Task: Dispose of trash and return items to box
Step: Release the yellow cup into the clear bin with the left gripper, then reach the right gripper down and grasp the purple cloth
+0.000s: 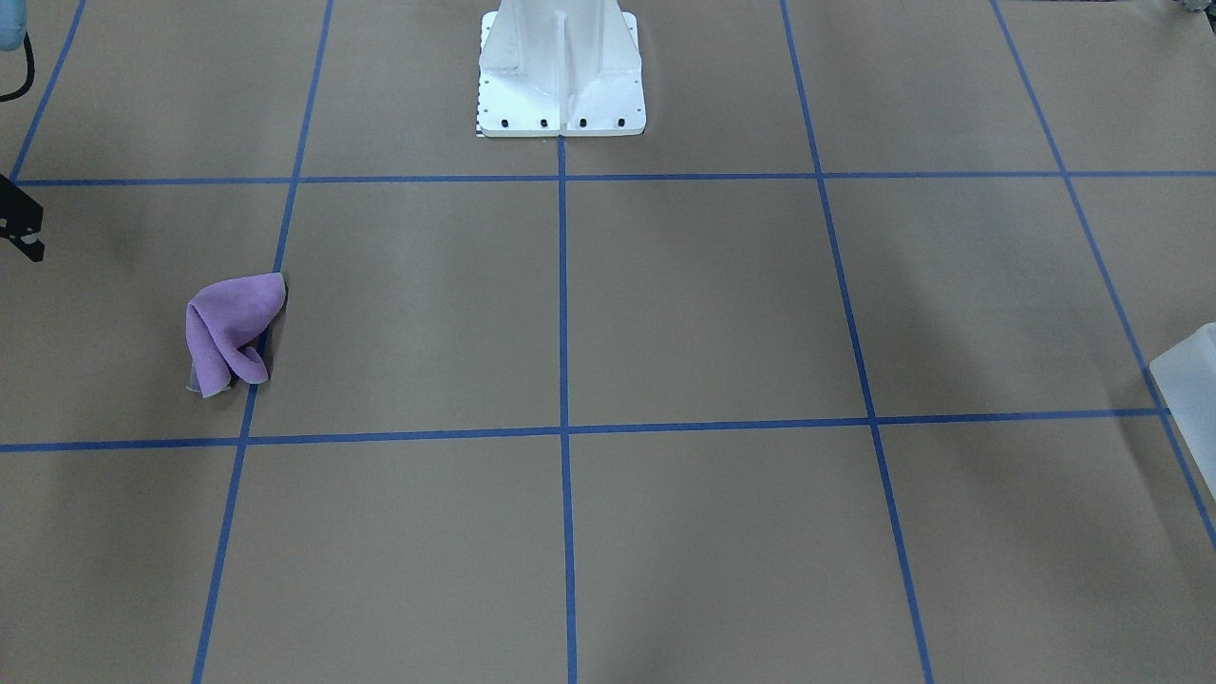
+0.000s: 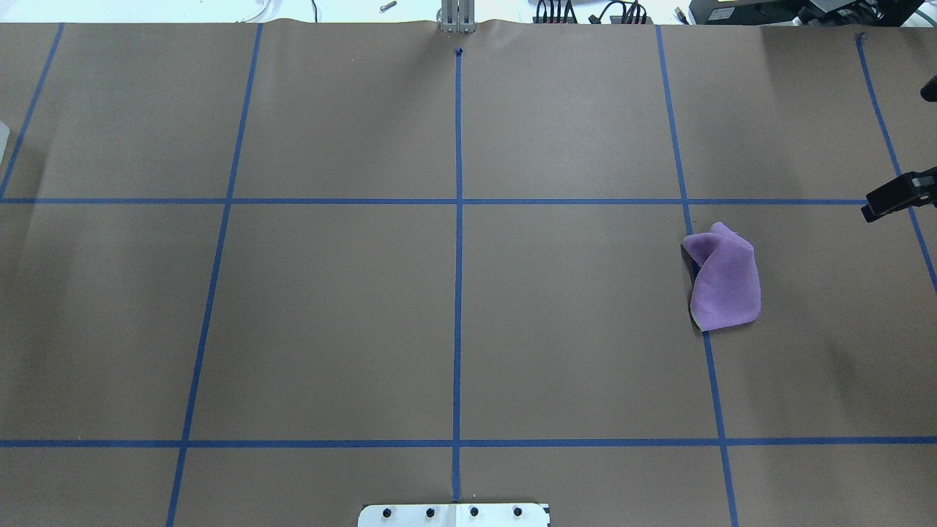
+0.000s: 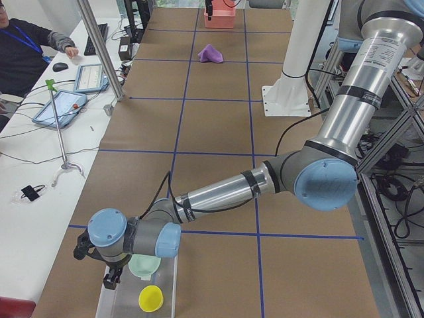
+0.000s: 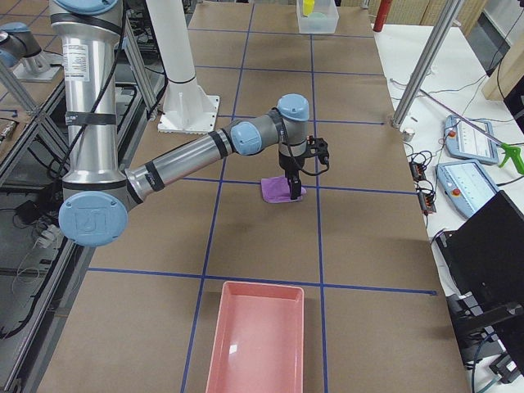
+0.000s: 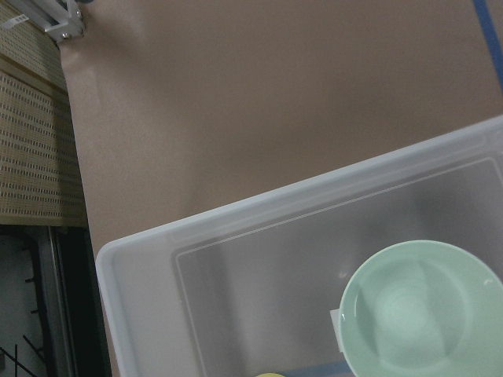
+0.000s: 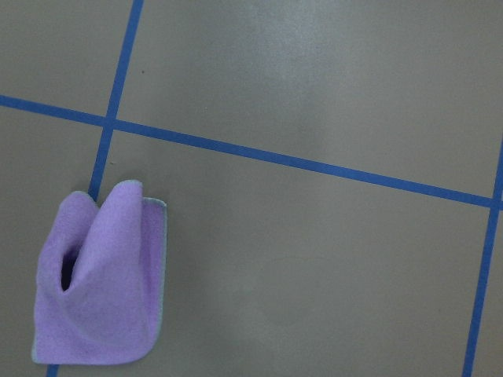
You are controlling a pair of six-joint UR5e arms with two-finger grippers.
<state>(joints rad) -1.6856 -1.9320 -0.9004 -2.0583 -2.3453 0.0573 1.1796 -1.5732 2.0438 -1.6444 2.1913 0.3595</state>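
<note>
The frosted translucent box (image 5: 141, 259) lies at the table's end on my left; it also shows in the exterior left view (image 3: 107, 303). The mint-green bowl (image 5: 420, 310) and the yellow cup (image 3: 150, 299) sit inside it. My left gripper (image 3: 110, 281) hangs over the box next to the bowl; I cannot tell if it is open or shut. A crumpled purple cloth (image 2: 723, 282) lies on the table on my right. My right gripper (image 4: 291, 195) hangs just above and beside the cloth (image 4: 278, 190). Only part of it shows at the overhead view's edge (image 2: 889, 199), so its state is unclear.
A pink tray (image 4: 258, 344) lies at the table's end on my right. The white robot pedestal (image 1: 560, 76) stands at the middle of my side. Blue tape lines grid the brown table. An operator with tablets sits at a side desk (image 3: 73, 86).
</note>
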